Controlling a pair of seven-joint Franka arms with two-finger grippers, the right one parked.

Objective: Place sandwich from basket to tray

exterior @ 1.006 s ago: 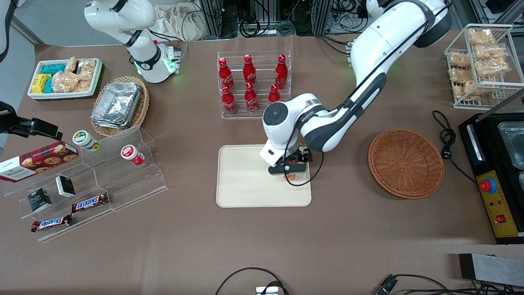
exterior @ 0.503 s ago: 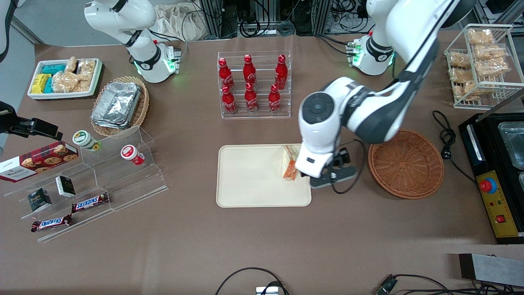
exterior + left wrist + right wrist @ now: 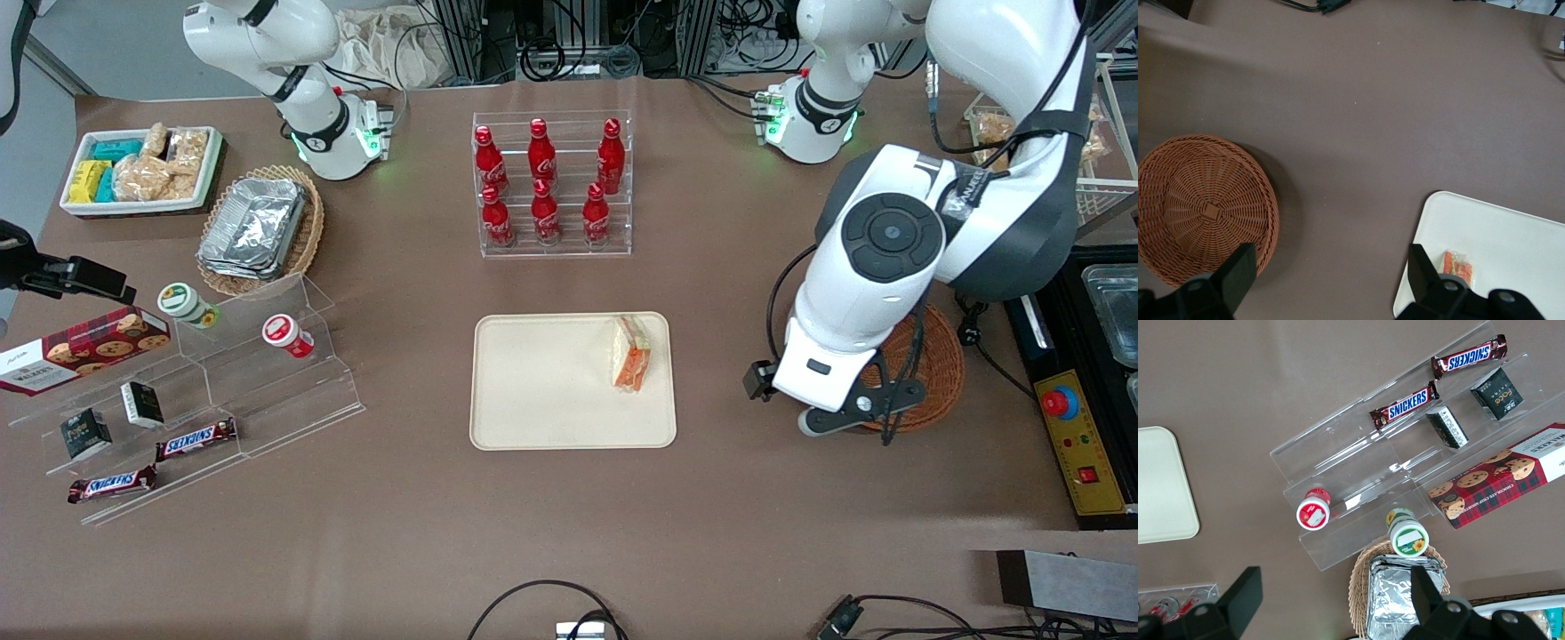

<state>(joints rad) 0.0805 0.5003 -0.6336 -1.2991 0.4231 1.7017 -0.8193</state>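
The sandwich [image 3: 632, 354], a wrapped wedge with orange filling, lies on the cream tray [image 3: 551, 391] near the tray's end that faces the basket. Nothing holds it. The reddish-brown wicker basket [image 3: 942, 356] is partly hidden under my arm in the front view. My gripper [image 3: 840, 416] hangs high above the table, over the basket's rim toward the tray. In the left wrist view the gripper [image 3: 1331, 280] stands open and empty above bare tablecloth, between the empty basket [image 3: 1201, 207] and the tray [image 3: 1501, 240] with the sandwich [image 3: 1457, 268] on it.
A clear rack of red bottles [image 3: 551, 187] stands farther from the camera than the tray. A black appliance with a red button [image 3: 1080, 400] and a black cable [image 3: 971, 298] lie beside the basket. An acrylic snack stand [image 3: 204, 391] sits toward the parked arm's end.
The gripper let go of the sandwich on the tray, rose, and swung away toward the basket. The sandwich stays where it was set down.
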